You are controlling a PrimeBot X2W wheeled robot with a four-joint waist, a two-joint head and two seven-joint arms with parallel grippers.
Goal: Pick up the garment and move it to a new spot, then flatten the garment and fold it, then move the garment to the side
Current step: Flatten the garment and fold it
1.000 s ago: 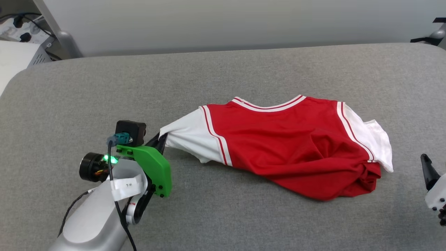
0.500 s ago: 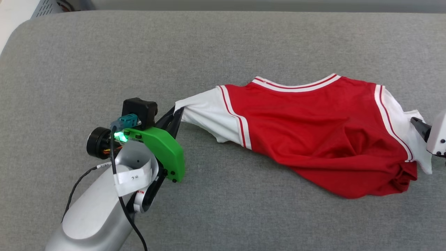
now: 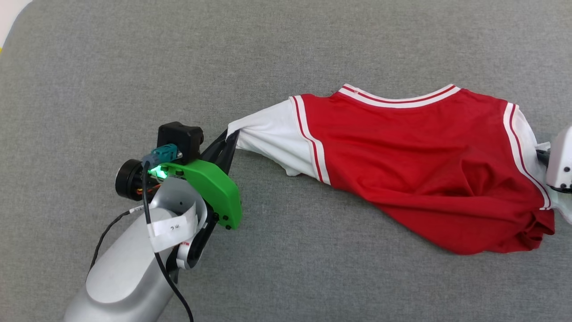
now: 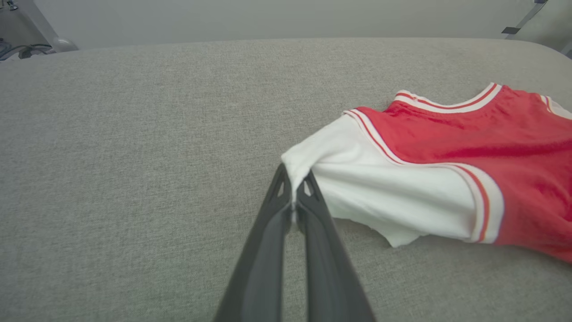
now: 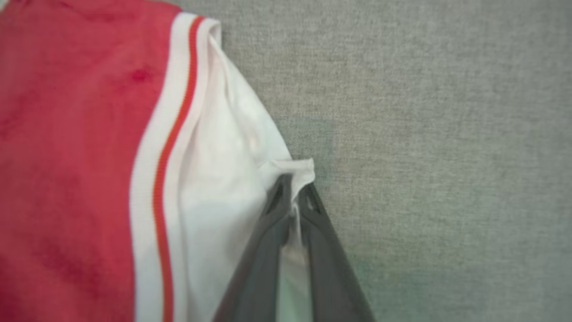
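Observation:
The garment, red with white sleeves and striped trim, lies stretched across the grey padded surface, its plain back up and its lower part bunched at the right. My left gripper is shut on the edge of the left white sleeve, with the cloth pinched between the fingertips. At the head view's right edge my right gripper sits on the right white sleeve. In the right wrist view my right gripper is shut on that sleeve's edge.
The grey padded surface stretches all round the garment. Its back edge and a pale wall show in the left wrist view. My left forearm with a black cable lies at the lower left.
My right gripper came in from the right and closed on the right sleeve's edge. The head camera tilted down, so the scene shifted. My left gripper kept its hold on the left sleeve.

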